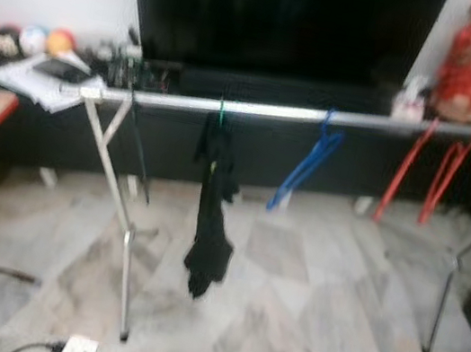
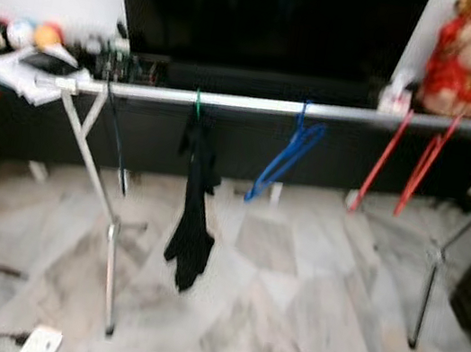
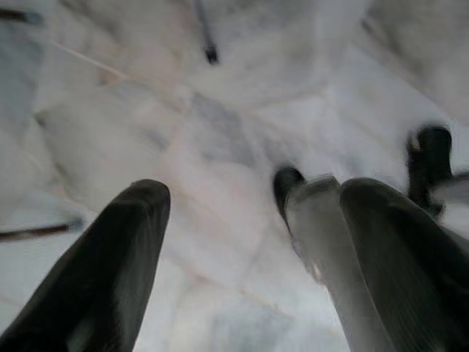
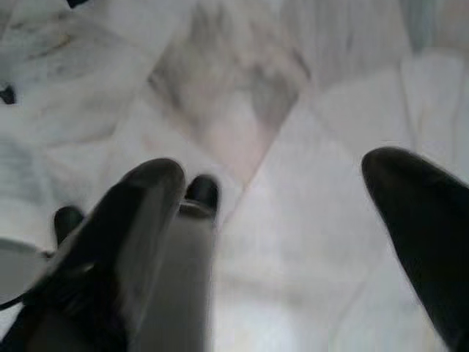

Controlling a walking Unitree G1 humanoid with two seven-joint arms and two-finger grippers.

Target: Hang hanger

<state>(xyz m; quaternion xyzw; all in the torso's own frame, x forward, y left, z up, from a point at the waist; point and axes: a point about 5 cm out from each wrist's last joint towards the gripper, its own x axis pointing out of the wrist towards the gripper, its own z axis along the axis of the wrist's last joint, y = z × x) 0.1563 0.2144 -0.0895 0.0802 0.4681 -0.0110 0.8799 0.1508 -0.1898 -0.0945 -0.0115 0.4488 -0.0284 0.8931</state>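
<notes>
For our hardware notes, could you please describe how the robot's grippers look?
The left gripper and the right gripper each have two long, glossy black fingers with rounded tips, tapering from broad bases. A black cable is plugged into the white housing on each gripper; no markings can be made out on them.

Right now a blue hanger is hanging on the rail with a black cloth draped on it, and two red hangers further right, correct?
Not quite. The blue hanger hangs bare on the rail; the black cloth hangs from a green hanger beside it, as the left eye view shows. The two red hangers are right.
</notes>
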